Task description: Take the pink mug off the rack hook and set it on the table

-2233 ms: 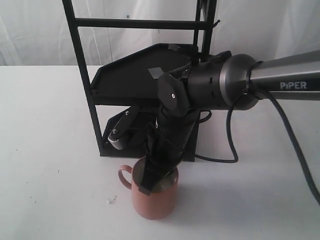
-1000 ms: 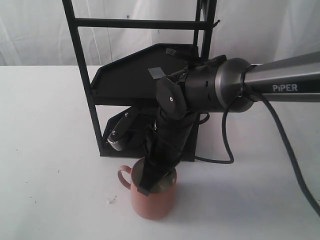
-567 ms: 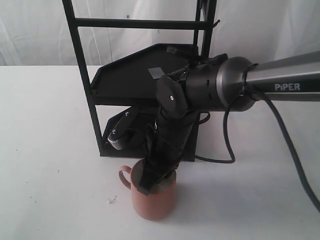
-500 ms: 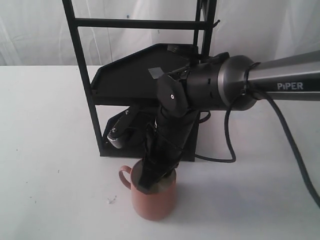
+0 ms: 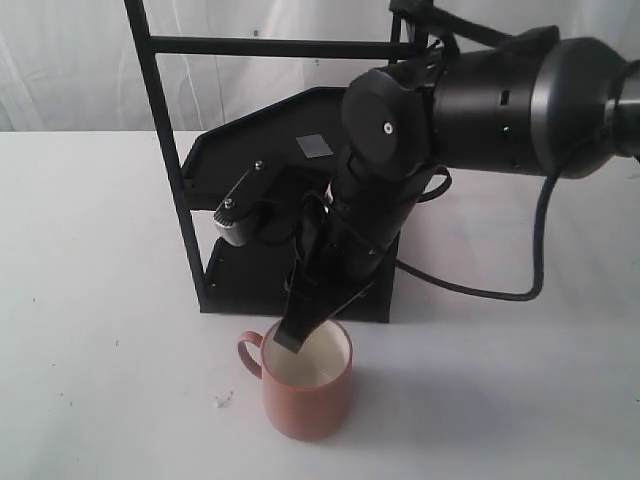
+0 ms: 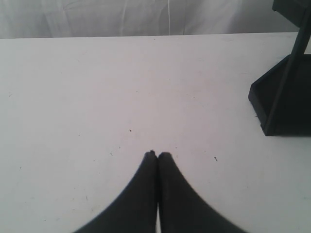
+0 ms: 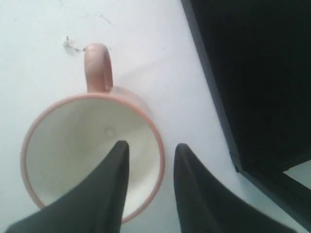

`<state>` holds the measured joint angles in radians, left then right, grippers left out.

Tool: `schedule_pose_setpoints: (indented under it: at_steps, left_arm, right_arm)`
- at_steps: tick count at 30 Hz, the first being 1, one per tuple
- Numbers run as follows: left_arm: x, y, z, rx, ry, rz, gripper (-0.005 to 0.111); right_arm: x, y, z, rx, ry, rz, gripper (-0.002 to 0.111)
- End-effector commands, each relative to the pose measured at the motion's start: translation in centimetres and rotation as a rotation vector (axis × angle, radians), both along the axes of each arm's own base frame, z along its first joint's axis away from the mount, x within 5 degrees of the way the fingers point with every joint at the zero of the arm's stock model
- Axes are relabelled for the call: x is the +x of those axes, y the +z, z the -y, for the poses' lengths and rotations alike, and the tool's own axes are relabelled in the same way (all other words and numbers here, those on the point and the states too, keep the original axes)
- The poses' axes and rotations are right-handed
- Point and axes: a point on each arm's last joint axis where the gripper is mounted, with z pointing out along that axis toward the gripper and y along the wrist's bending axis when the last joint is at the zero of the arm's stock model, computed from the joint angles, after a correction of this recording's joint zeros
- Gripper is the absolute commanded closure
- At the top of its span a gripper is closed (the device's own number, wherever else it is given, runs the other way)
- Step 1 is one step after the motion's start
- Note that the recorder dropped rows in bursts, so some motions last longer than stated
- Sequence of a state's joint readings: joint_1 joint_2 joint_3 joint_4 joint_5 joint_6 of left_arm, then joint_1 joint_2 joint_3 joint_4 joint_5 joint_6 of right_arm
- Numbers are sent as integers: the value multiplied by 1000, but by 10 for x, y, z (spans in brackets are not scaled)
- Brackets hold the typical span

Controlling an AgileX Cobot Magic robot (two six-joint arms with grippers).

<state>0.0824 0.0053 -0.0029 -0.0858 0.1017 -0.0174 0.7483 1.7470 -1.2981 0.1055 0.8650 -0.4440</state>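
The pink mug (image 5: 308, 392) stands upright on the white table (image 5: 100, 300), handle to the left, in front of the black rack (image 5: 160, 130). My right gripper (image 5: 297, 338) hangs just above the mug's rim, open and holding nothing. In the right wrist view its fingers (image 7: 151, 144) straddle the rim of the mug (image 7: 82, 145) from above, one over the cream inside, one outside. The rack hook is hidden behind the right arm. My left gripper (image 6: 157, 154) is shut and empty over bare table (image 6: 97, 87), out of the exterior view.
The rack's upper shelf bears a grey sticker (image 5: 315, 145). Its lower tray (image 6: 282, 102) lies just behind the mug. A black cable (image 5: 470, 290) hangs from the right arm, right of the rack. A small speck (image 5: 222, 400) sits left of the mug.
My right gripper let go of the mug's rim, and its fingers rose out of the mug as the arm lifted. The mug stays on the table.
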Motion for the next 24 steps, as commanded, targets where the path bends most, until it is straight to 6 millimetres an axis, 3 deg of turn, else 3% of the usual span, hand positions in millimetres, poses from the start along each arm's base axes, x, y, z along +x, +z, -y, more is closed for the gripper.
schedule_pose_setpoints:
  at_steps: [1,8,16,24]
  left_arm:
    - [0,0,0,-11,-2,7,107]
    - [0,0,0,-11,-2,7,107]
    - [0,0,0,-11,-2,7,107]
    - [0,0,0,-11,-2,7,107]
  right_arm:
    - [-7,20,5,31,-14,14,78]
    - [-18,42,15,56,-42,19,78]
    - [-45,84,40,164,-77,107,78]
    - [-85,88,78,245,-125,160,78]
